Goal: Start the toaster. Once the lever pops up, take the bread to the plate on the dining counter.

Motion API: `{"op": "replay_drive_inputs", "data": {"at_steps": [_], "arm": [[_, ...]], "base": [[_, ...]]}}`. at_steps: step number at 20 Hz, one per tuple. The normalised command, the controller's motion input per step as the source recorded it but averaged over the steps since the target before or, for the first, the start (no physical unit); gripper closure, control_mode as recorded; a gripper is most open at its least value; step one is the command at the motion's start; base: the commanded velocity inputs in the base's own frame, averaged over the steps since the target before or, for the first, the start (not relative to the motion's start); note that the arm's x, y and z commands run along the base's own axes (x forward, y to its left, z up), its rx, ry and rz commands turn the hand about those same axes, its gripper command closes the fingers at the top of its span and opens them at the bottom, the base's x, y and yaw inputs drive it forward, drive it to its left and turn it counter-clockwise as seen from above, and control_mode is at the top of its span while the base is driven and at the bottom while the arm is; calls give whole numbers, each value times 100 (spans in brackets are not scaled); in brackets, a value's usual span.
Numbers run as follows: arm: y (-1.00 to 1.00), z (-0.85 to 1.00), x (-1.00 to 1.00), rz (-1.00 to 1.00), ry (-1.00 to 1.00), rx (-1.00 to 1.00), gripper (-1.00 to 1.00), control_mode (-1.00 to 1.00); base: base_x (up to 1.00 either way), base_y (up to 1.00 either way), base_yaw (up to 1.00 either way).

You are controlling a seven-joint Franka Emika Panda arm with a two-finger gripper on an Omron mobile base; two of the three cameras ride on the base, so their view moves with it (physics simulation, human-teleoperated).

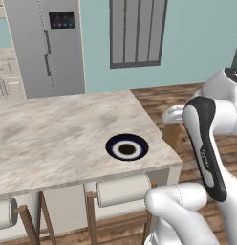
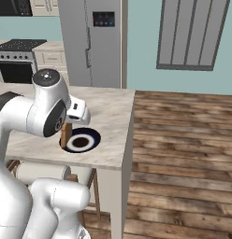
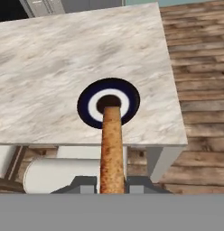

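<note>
Toasting and pickup judged complete, with gripper (image 3: 112,182) clamped on the bread (image 3: 111,149) edge-on short of the plate (image 3: 88,107) near the dining counter (image 3: 50,67) edge; remaining: move over, lower and release onto plate.

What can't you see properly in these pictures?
- Gripper fingers: hand view, mostly cut off by the bottom edge.
- Bread: right base view, top hidden behind the arm.
- Stools: left base view, partly tucked under the dining counter.
</note>
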Motion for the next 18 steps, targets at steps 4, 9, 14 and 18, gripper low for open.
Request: {"op": "replay_drive_inputs", "data": {"at_steps": [4, 9, 14, 18], "arm": [[5, -16, 68, 15, 0, 8, 100, -100], [50, -39, 77, 3, 0, 0, 100, -100], [40, -43, 64, 0, 0, 0, 100, -100], [38, -40, 61, 0, 0, 0, 100, -100]], "base": [[0, 0, 0], [0, 0, 0], [0, 0, 0], [0, 0, 0]]}}
